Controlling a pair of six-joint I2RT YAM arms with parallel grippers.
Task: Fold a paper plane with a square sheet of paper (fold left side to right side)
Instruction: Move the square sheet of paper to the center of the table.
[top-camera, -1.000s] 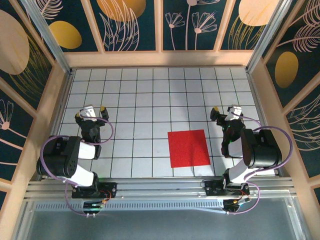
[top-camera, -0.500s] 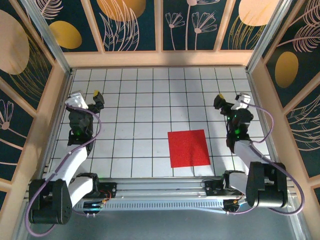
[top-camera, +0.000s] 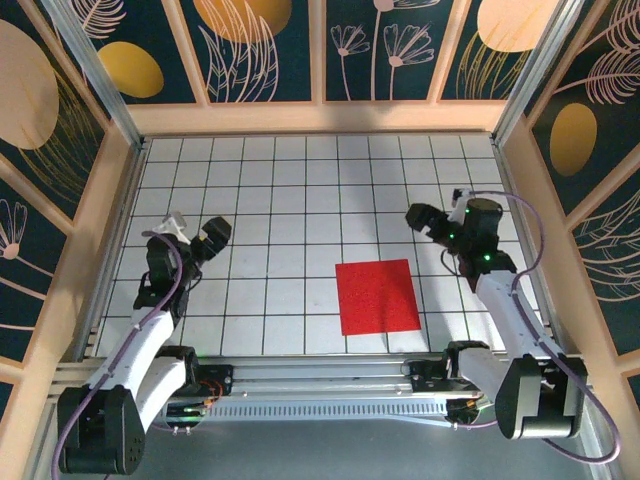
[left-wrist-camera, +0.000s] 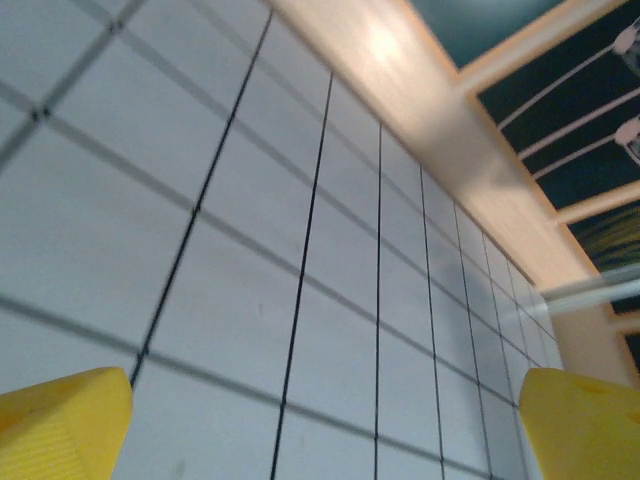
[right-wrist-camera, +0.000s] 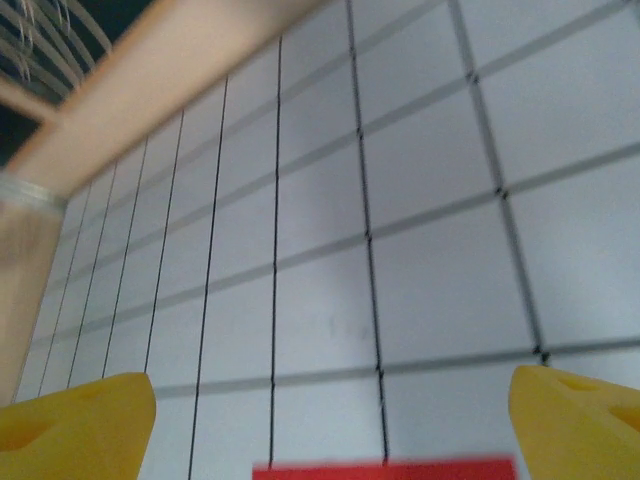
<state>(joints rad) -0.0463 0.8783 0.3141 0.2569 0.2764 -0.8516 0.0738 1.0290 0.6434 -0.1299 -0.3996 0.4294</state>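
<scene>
You see the square sheet of paper (top-camera: 378, 297) lying flat and unfolded on the white grid table (top-camera: 290, 180), at about 5 o'clock from its centre; your right gripper (top-camera: 441, 219) hangs near the sheet, at 1 o'clock of it, its yellow fingertips (right-wrist-camera: 75, 425) spread wide with nothing between them; your left gripper (top-camera: 196, 232) is well apart at 9 o'clock, also wide open and empty.
</scene>
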